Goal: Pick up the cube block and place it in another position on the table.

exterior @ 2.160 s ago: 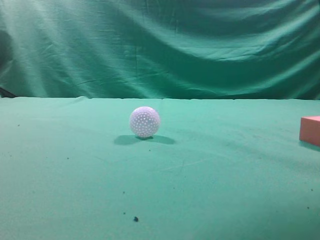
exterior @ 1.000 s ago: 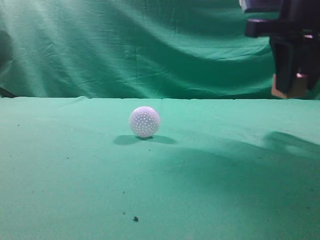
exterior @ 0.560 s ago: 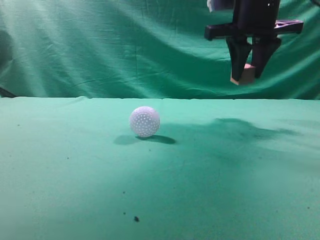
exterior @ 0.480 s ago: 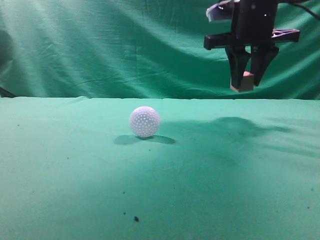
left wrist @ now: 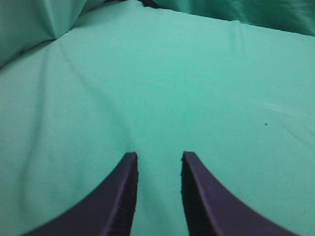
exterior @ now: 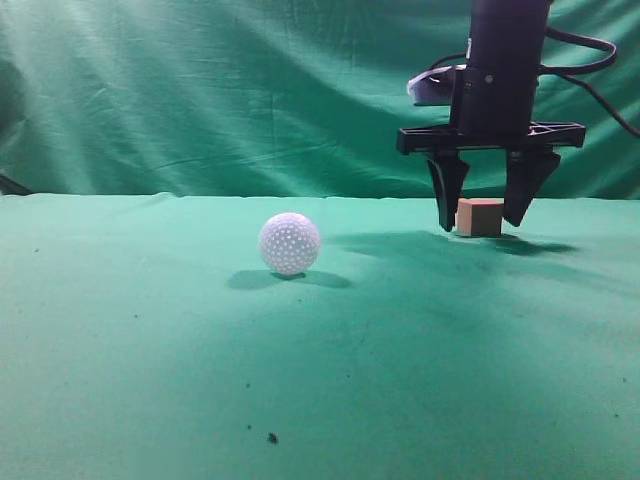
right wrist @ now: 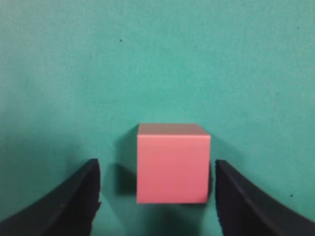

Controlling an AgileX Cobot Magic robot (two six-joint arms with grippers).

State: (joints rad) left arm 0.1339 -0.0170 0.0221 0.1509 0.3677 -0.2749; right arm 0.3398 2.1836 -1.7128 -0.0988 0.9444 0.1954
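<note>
- No bins, trays or boxes in any view; everything sits straight on the table (exterior: 150, 350), green cloth with a few dark specks.
- My right gripper (exterior: 487, 215) hangs straight down at roughly 2 o'clock in the exterior view, jaws spread apart, tips low at table level.
- The cube block (exterior: 479, 217) stands between those jaws on the cloth, flat face down, square to the camera.
- Right wrist view: cube block (right wrist: 173, 163) shows salmon-pink with green cloth visible on both sides, so neither of the fingers (right wrist: 69, 206) touches it. The gap on the 3 o'clock side looks narrower than the one on the 9 o'clock side.
- Exterior view alone can't settle that contact; there the cube reads dull brown in my arm's shadow.
- White dimpled ball (exterior: 289, 243) sits near centre in the exterior view, well apart from the cube, at its 9 o'clock. Neither wrist view picks it up.
- My left gripper (left wrist: 158, 169) appears only in its own wrist view: jaws parted with a narrow gap, nothing between them, bare cloth below.
- Wrinkled green backdrop (exterior: 250, 90) rises behind the table at 12 o'clock.
</note>
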